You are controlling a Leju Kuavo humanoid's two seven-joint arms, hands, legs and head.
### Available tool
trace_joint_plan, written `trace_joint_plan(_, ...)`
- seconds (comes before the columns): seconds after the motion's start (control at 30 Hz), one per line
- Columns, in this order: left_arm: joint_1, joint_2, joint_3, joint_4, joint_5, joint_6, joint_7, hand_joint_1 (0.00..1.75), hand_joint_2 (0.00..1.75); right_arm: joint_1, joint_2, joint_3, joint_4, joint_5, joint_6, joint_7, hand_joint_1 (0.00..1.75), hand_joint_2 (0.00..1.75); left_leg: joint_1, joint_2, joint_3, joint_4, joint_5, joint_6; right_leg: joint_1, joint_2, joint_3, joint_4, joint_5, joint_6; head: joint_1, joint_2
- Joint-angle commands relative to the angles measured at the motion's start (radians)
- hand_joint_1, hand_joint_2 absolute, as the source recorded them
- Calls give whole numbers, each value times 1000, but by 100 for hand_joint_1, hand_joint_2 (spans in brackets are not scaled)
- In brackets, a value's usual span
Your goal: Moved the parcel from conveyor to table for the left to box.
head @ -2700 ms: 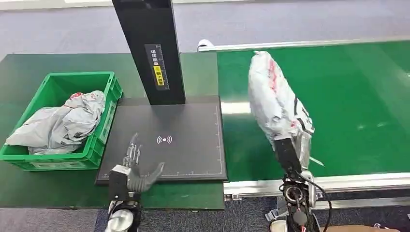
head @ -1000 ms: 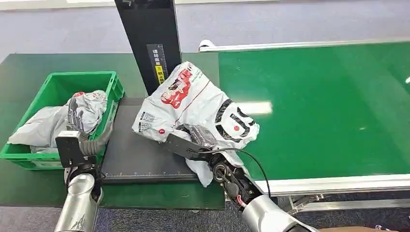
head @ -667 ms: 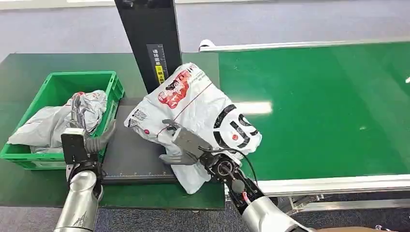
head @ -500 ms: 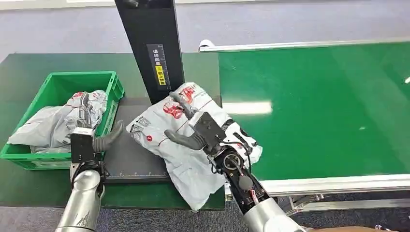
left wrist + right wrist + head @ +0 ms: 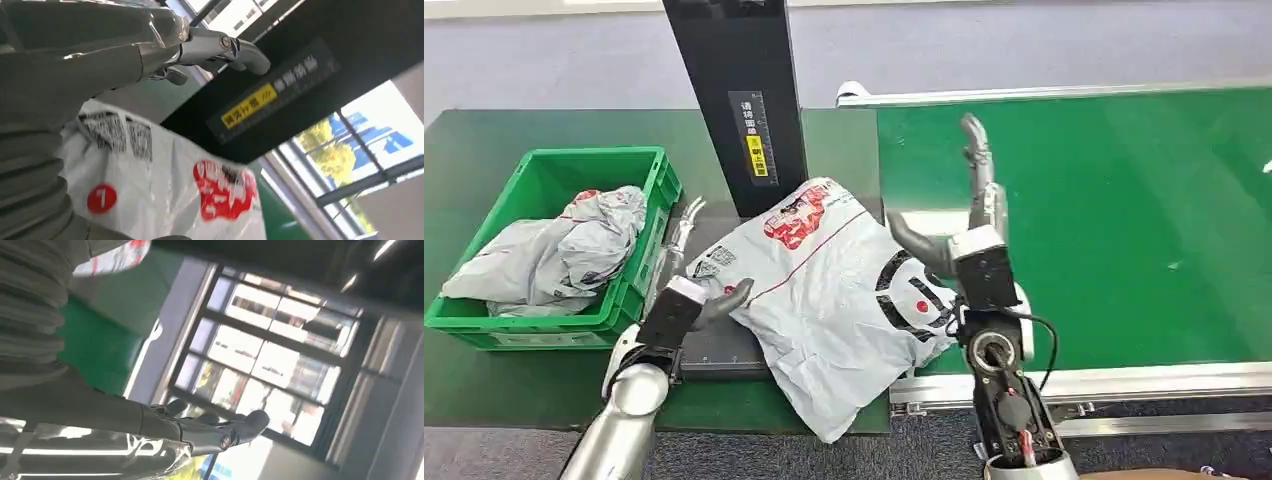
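Now the parcel (image 5: 839, 300) lies flat on the black scanner pad (image 5: 724, 345) on the table (image 5: 484, 390), its lower corner hanging over the table's near edge and its right side lapping the conveyor's (image 5: 1124, 230) near-left corner. The right hand (image 5: 969, 215) is raised above the belt beside it, fingers spread, holding nothing. The left hand (image 5: 686, 290) sits at the parcel's left edge, fingers apart and gripping nothing, between the bag and the green box (image 5: 639, 170), which already holds grey bags (image 5: 554, 250).

The handover looks done; boxing is the step in hand. The left hand would do well to take a firm fold near the bag's left edge, since slack film slips, and to lift it clear of the box's rim before letting go. The black post (image 5: 734, 100) stands close behind, so the swing should stay low.
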Motion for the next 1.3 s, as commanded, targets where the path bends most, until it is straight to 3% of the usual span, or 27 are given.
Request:
trace_joint_plan(0.03, -38, 14, -125, 100, -49, -36, 42, 0, 175, 137, -71, -174, -32, 15, -17, -44, 0, 175, 0, -6, 2, -2, 1, 1, 0, -5, 4, -2, 0, 0, 0, 0)
trace_joint_plan(0.13, -43, 25, -143, 109, -79, -57, 70, 0, 175, 147, -69, -172, -38, 21, -18, -20, 0, 175, 0, 0, 1, -1, 0, 0, 0, -1, 2, -1, 0, 0, 0, 0)
trace_joint_plan(0.33, -104, 31, -200, 330, -134, -66, 73, 0, 175, 234, -62, -190, -26, 4, -8, -25, 0, 175, 0, -4, 5, -4, 1, 1, 1, -4, 6, -4, 0, 0, 0, 0)
trace_joint_plan(0.6, -317, -19, -247, 773, -182, -6, 33, 0, 175, 206, -52, -192, 3, -37, 37, -29, 0, 175, 0, -2, 2, -2, 2, 0, 0, -2, 3, -1, 1, 0, 0, 0)
trace_joint_plan(0.9, -402, -58, -296, 926, -252, 50, 69, 0, 175, 209, -45, -202, -6, -43, 52, -20, 0, 175, 0, -2, 3, -2, 1, 1, 0, -2, 5, -2, 1, 0, 0, 0)
trace_joint_plan(0.93, -404, -61, -299, 936, -258, 72, 70, 14, 175, 206, -40, -205, -1, -43, 52, -21, 0, 175, 0, -1, 3, -2, 1, 1, 0, -1, 4, -1, 1, 0, 0, 0)
trace_joint_plan(0.97, -404, -64, -300, 943, -263, 93, 71, 120, 175, 208, -36, -211, -1, -43, 52, -20, 0, 175, 0, -1, 3, -1, 1, 1, 0, 0, 4, -1, 1, 0, 0, 0)
trace_joint_plan(1.03, -404, -64, -296, 944, -262, 110, 65, 175, 175, 213, -34, -221, -4, -42, 52, -20, 0, 175, 0, 0, 3, -2, 1, 1, 0, 1, 4, -2, 2, 0, 0, 0)
trace_joint_plan(1.3, -396, -45, -280, 890, -252, 128, 36, 175, 175, 226, -43, -246, -18, -41, 48, -19, 0, 175, 0, 1, 6, -3, 1, 1, 0, 1, 6, -2, 2, 0, 0, 0)
